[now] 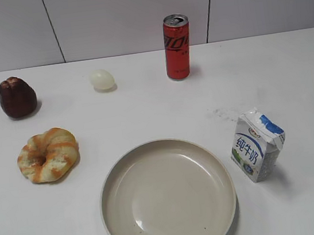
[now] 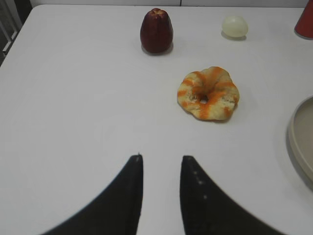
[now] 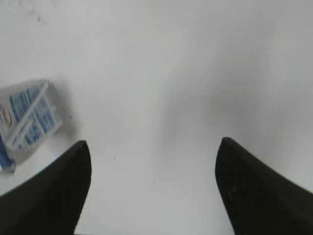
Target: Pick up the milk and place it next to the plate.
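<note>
On table, milk (image 1: pixel 257 144): upright just right of plate (image 1: pixel 111 184), within reach
Right gripper (image 3: pixel 151 152): spread wide, empty, beside carton
Left gripper (image 2: pixel 160 159): narrowly parted, idle

Red soda can (image 1: pixel 177 47), pale egg (image 1: pixel 101 79), dark red fruit (image 1: pixel 17 97) and orange-striped ring bread (image 1: pixel 48 154) on white table (image 1: pixel 144 107).

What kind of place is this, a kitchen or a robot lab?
Probably a robot test table, not a real kitchen: a bare white table against plain wall panels, with a plate, milk and soda can spread apart.
</note>
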Tool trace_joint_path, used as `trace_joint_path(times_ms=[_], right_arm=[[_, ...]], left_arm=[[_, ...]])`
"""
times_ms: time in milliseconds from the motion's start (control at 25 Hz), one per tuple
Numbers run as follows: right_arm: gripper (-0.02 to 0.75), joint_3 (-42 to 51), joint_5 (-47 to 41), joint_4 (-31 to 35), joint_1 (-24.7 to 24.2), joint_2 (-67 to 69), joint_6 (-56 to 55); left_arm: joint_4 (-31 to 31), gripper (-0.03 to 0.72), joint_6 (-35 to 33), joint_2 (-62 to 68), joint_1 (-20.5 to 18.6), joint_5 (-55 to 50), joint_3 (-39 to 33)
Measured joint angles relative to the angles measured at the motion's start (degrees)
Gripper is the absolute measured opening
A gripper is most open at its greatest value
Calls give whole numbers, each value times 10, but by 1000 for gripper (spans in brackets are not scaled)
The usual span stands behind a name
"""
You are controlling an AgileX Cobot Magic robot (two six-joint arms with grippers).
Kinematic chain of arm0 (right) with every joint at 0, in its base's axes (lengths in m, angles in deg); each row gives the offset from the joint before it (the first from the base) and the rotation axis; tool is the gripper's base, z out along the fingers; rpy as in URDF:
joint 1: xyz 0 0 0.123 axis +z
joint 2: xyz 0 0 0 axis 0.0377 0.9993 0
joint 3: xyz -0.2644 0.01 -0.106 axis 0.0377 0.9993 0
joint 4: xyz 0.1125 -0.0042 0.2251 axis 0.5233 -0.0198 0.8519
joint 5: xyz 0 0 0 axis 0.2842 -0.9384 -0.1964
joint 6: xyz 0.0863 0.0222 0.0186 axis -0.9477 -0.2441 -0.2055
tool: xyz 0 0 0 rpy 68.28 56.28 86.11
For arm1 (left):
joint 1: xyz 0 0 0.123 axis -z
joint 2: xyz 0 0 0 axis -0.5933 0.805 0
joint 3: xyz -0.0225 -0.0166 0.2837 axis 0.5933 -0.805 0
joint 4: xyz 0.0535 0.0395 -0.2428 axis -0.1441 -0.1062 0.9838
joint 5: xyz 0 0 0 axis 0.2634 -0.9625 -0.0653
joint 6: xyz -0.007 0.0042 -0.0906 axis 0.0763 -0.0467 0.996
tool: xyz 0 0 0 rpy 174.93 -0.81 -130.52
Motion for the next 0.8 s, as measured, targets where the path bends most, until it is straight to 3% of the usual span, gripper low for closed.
trace_joint_path(times_ms=[360, 640, 800], right_arm=[[594, 284, 101, 8, 0, -252, 1], [594, 446, 166, 8, 0, -419, 1], [593, 487, 185, 11, 0, -502, 2]], left_arm=[[0, 208, 0, 0, 0, 0, 0], [0, 208, 0, 0, 0, 0, 0], [0, 208, 0, 0, 0, 0, 0]])
